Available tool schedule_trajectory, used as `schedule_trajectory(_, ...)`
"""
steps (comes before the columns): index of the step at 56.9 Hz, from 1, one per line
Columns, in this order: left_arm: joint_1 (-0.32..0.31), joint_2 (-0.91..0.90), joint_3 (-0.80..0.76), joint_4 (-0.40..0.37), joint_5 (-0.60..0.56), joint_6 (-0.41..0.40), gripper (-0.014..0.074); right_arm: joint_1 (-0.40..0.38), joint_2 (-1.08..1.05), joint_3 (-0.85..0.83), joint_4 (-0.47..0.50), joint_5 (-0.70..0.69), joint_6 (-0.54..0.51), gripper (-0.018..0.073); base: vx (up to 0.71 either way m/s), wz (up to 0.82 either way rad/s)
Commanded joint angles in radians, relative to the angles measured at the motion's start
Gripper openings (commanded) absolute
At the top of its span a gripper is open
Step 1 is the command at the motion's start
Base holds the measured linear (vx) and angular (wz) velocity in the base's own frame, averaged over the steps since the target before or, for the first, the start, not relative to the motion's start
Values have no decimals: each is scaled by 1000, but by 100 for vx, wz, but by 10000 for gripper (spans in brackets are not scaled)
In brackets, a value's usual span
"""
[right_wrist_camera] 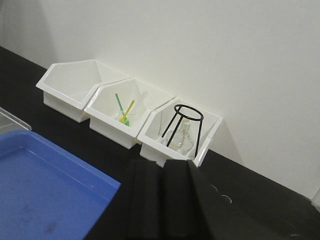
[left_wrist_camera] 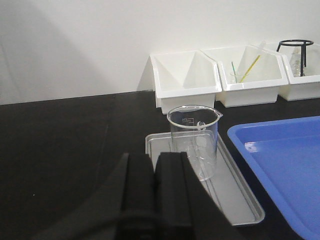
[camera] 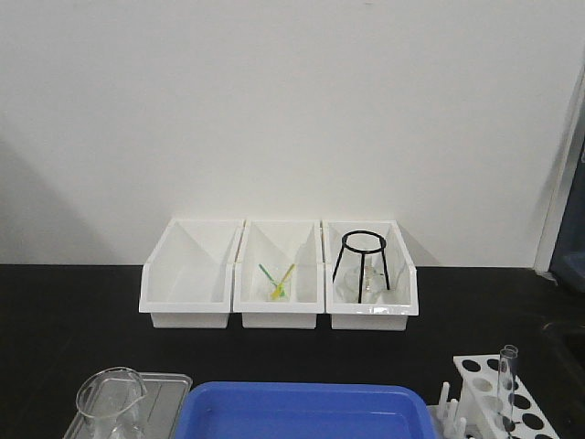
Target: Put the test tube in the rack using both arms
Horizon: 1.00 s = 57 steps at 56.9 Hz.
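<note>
A clear test tube (camera: 506, 373) stands upright in the white test tube rack (camera: 484, 380) at the bottom right of the front view. Neither gripper shows in the front view. In the left wrist view my left gripper (left_wrist_camera: 155, 159) is shut and holds nothing, low over the black table just left of a grey tray (left_wrist_camera: 240, 195). In the right wrist view my right gripper (right_wrist_camera: 163, 164) is shut and holds nothing, over the black table in front of the rightmost bin. The rack and tube are out of both wrist views.
A glass beaker (left_wrist_camera: 194, 142) stands on the grey tray. A blue tray (camera: 302, 413) lies at front centre. Three white bins (camera: 279, 274) line the back wall; the middle holds green and yellow sticks (camera: 278, 282), the right a black tripod (camera: 364, 261) and flask.
</note>
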Motion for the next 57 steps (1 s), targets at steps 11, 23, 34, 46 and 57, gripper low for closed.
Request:
schedule_trajectory(11,0,-15,-30,-9,-78,-7,-4,-1,2,-28,36,-3,-4,-11,0,0)
schedule_trajectory(23,0,-15,-30,-9,-78,-6,-4,-1,2,-28,36,-3,-4,-11,0,0)
schedule_trajectory(34,0,-15,-30,-9,-78,-6,-4,-1,2,-28,60,11,3,-11,0,0)
schedule_trajectory(46,0,-15,-30,-9,-78,-6,-4,-1,5,21,506,89,-204,-11,0,0)
schedule_trajectory(57,0,-15,-30,-9,-77,-6,-4,1,-1,73,1207,169,-852,-11,0,0)
